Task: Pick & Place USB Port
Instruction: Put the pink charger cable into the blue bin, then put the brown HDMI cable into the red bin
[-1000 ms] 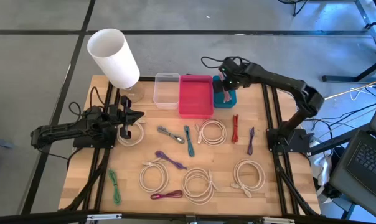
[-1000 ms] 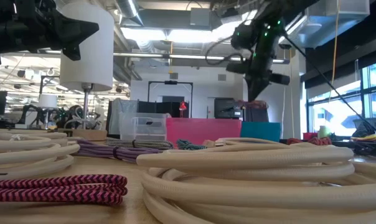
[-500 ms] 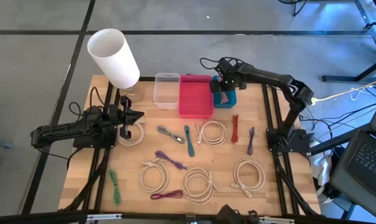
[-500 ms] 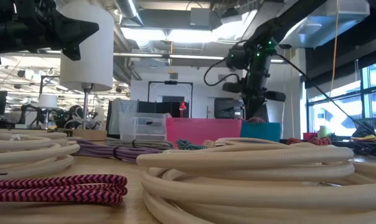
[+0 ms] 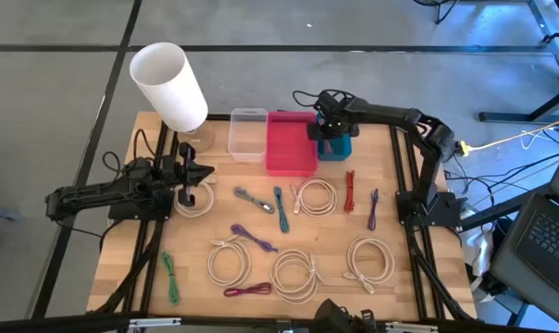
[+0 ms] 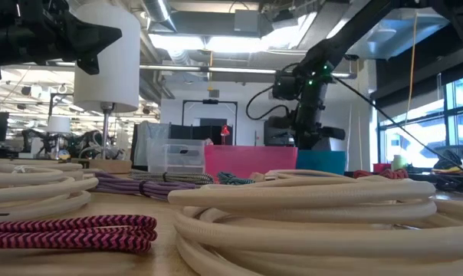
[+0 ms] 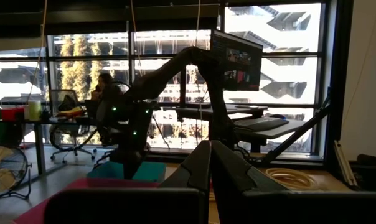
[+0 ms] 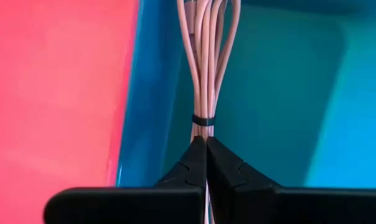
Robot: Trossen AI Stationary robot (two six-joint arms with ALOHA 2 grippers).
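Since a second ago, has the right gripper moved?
Yes. The right gripper, shut on a pink cable bundle, has dropped lower into the teal bin and shifted slightly toward the pink bin.

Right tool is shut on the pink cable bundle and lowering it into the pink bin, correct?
Not quite: the right tool, shut on the pink cable bundle, is over the teal bin, not the pink bin beside it. The right wrist view shows this.

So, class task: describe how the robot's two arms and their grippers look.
Both arms are dark, jointed links with black cables looping off them. The left gripper and right gripper end in two matte black wedge-shaped fingers. Small green lights glow on the right arm's wrist.
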